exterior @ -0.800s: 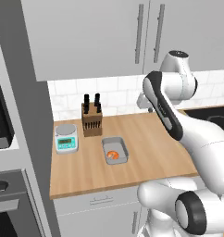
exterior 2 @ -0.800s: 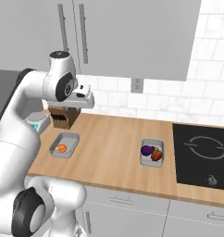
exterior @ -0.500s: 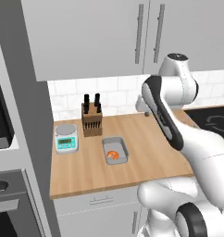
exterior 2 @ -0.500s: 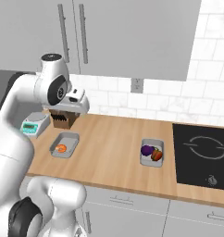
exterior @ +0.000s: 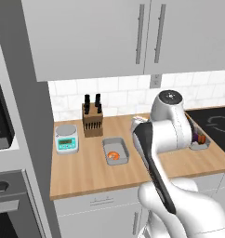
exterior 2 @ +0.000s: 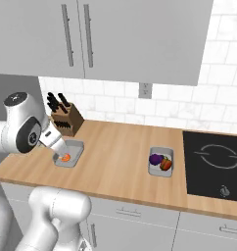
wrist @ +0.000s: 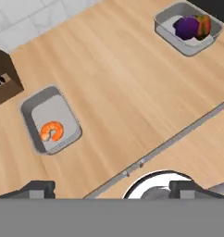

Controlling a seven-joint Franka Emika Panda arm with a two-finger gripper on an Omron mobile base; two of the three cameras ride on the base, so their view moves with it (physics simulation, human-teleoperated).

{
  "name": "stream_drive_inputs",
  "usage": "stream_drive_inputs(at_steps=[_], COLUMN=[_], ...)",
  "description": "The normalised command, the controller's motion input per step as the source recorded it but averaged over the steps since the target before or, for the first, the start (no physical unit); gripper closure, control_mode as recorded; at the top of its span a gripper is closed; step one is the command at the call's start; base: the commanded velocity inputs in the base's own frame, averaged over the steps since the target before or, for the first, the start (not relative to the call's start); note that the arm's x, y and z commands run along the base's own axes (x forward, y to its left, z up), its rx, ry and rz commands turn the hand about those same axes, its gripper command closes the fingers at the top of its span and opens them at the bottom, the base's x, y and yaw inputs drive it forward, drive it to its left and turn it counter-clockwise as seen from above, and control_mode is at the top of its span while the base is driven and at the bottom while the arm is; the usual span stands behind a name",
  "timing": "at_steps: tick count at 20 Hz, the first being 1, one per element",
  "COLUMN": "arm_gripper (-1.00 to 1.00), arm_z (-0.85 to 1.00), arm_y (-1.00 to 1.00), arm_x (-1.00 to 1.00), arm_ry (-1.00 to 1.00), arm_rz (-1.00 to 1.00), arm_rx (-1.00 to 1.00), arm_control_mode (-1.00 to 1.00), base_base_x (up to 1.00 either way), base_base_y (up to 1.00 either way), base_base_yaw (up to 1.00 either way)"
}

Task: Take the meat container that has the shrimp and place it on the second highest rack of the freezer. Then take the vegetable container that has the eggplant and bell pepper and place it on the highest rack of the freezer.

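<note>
vegetable container (exterior: 200, 141): left base view, mostly behind the arm; only its right end with a bit of orange and purple shows.
meat container (exterior 2: 70, 153): right base view, far-left corner covered by the gripper; shrimp (exterior 2: 65, 158) partly covered too.
knife block (wrist: 3, 86): hand view, cut off by the left edge; only a dark brown corner shows.
cooktop (exterior: 216, 125): left base view, cut by the right edge.
kitchen scale (exterior: 67, 138): display digits too small to read.
gripper (wrist: 111, 187): hand view, only the two tips rise above the bottom band; they stand wide apart.
wall oven (exterior: 3, 139): left base view, cut by the left edge.
</note>
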Motion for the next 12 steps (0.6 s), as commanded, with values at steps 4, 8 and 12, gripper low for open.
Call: stream_drive_inputs(at_steps=[4,8,12], arm_gripper=[-1.00,-1.00,-1.00], arm_z=[-0.34,-0.06,0.00], arm_y=[0.24,0.25,0.15], arm_x=[-0.21,0.26,0.77], arm_ry=[0.01,0.15,0.34], arm_rz=[-0.69,-0.49,-0.24], arm_rx=[0.30,0.25,0.18], arm_control_mode=[-1.00,-1.00,-1.00], base_base_x=[0.00,0.00,0.00], base_base_y=[0.00,0.00,0.00], base_base_yaw=[0.00,0.00,0.00])
